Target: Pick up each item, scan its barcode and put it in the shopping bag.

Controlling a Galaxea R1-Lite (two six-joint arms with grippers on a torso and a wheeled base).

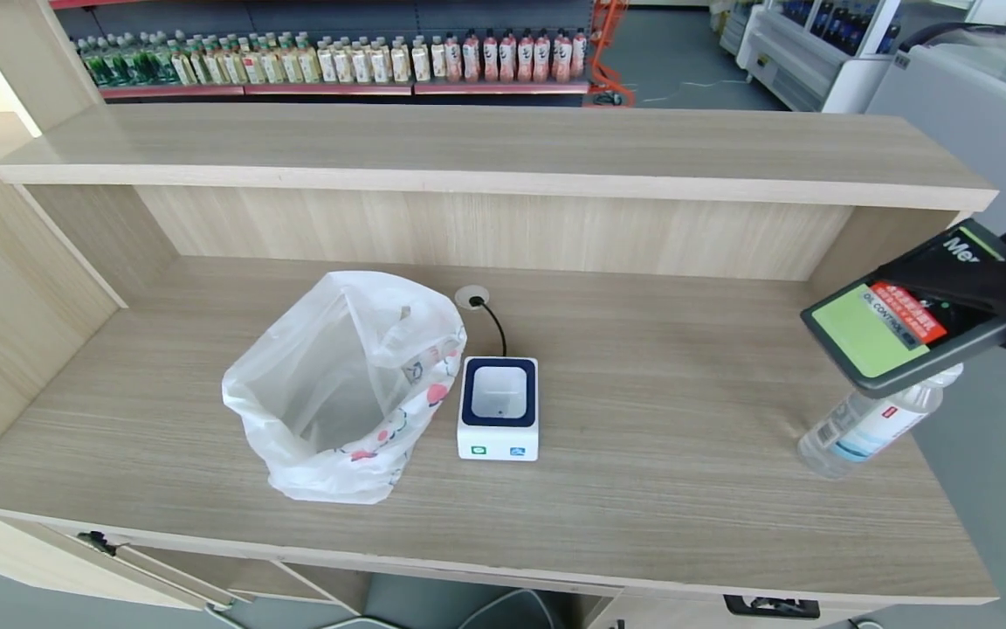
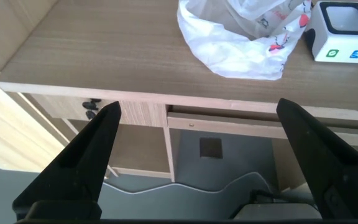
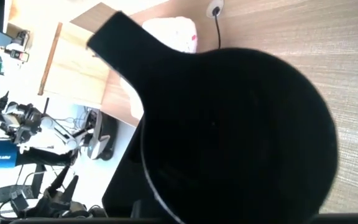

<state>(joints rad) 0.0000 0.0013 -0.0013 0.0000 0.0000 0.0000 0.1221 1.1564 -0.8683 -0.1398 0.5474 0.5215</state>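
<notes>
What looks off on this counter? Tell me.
The clear bottle stands at the counter's right edge. The bag, the scanner and the held box look fine.

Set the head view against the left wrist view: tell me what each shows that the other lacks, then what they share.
Head view only: the right gripper holding a dark green-labelled pack over the right end of the counter, and a clear bottle standing under it. Left wrist view only: the left gripper, fingers apart, low in front of the counter's edge. Both: the shopping bag and the scanner beside it.
</notes>
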